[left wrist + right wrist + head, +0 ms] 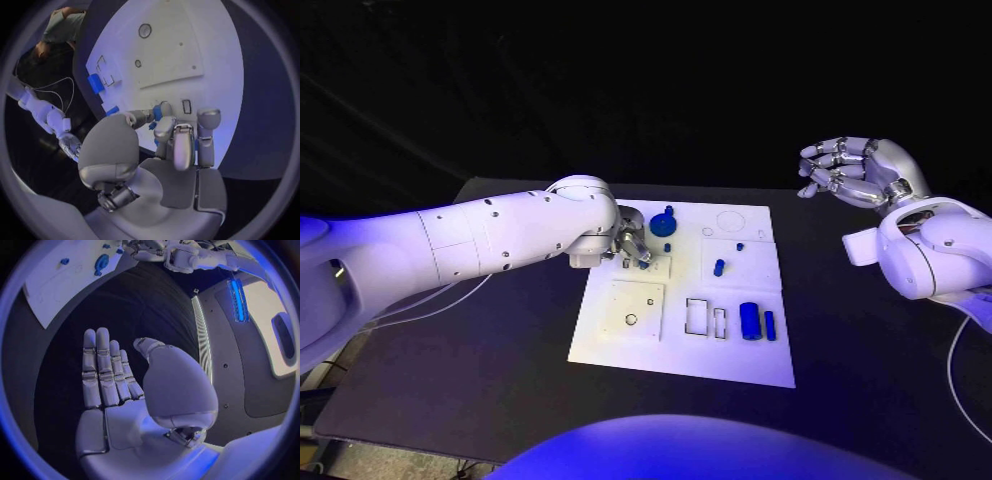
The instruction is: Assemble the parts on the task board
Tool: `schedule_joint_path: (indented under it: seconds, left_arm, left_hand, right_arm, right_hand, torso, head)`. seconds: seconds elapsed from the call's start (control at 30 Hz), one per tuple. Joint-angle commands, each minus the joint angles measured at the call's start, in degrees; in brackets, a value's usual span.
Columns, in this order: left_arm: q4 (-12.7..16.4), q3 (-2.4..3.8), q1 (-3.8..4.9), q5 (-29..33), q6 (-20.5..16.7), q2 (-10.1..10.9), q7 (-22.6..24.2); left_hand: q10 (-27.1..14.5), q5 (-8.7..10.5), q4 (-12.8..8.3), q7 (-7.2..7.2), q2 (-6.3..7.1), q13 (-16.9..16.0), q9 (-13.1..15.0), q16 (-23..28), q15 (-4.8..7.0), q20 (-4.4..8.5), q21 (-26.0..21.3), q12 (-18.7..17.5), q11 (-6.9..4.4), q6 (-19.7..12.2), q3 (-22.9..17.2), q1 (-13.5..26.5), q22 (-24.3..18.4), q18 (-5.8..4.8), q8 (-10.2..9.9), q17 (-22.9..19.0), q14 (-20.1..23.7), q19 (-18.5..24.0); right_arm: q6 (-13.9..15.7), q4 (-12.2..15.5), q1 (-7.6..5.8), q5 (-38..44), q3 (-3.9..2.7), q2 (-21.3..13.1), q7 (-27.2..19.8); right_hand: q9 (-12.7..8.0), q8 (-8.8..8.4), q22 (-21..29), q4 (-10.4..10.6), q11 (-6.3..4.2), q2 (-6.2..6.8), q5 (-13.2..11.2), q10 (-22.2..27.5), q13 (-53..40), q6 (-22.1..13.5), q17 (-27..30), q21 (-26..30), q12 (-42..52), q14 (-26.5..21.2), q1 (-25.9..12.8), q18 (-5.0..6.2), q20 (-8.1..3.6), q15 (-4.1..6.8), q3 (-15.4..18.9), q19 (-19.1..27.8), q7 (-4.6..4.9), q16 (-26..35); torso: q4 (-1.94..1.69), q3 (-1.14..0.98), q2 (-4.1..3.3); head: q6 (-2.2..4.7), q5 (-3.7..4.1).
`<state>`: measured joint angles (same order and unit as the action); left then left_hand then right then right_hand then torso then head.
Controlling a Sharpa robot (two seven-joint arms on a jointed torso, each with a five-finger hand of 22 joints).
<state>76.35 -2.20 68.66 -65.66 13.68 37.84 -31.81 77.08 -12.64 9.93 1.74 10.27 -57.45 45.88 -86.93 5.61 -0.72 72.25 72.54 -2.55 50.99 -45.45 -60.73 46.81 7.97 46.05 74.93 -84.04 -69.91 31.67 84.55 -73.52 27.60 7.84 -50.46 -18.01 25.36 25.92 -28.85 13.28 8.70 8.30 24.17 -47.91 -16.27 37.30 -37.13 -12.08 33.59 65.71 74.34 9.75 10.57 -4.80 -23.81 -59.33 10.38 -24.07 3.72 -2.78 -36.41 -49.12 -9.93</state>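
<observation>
The white task board (678, 340) lies mid-table. A round blue part (662, 224) stands near its far edge, a small blue peg (720, 267) at its middle, and two blue cylinders (750, 320) near its right edge. My left hand (630, 248) reaches down onto the board's far left corner. In the left wrist view its thumb and a finger pinch a small blue part (156, 114) just above the board (206, 40). My right hand (855, 172) hovers off the board's far right corner; its fingers (100, 370) are half curled around nothing.
Recessed outlines (695, 316) and a square plate (635, 305) mark the board's near half. A blue block (95, 83) and a smaller blue piece (112, 110) lie on the board beyond my left hand. Black table (473, 370) surrounds the board.
</observation>
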Motion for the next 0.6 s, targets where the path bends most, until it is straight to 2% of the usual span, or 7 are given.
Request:
schedule_joint_path:
  seconds: [0.03,0.6]
  left_arm:
    - [-0.11,-0.06,-0.06,-2.25,2.70,0.06,0.24]
    - [-0.81,-0.06,-0.06,0.88,3.98,0.19,-0.57]
  left_hand:
    - [0.22,-0.06,-5.37,-0.34,-1.81,-0.17,0.10,-0.29,0.07,-0.07,0.38,0.44,-0.09,0.00,-5.09,-2.34,0.13,-0.41,-0.11,8.60,-4.33,-0.47]
    - [0.52,-0.31,-5.70,-0.38,-2.10,-0.53,0.10,-0.29,0.09,-0.07,0.64,0.65,-0.13,0.31,-5.59,-2.81,0.64,-0.49,-0.08,8.62,-4.34,-0.76]
  right_arm:
    - [-0.55,-0.02,0.05,0.33,-0.01,0.02,-0.35]
    - [-0.45,-0.05,0.08,0.33,-0.01,0.05,-0.43]
  right_hand:
    - [-0.05,0.36,0.06,0.07,0.26,0.18,0.20,0.21,0.06,0.01,-0.06,0.38,0.23,0.47,-0.54,0.57,0.24,0.01,-0.39,-0.25,2.91,0.20]
    - [-0.05,0.36,0.06,0.07,0.26,0.18,0.20,0.21,0.06,0.01,-0.06,0.38,0.23,0.47,-0.54,0.57,0.24,0.01,-0.39,-0.25,2.91,0.20]
  torso:
    - [0.04,0.00,-0.01]
    - [-0.05,0.02,-0.04]
  head:
    - [-0.01,0.02]
    - [-0.08,0.02]
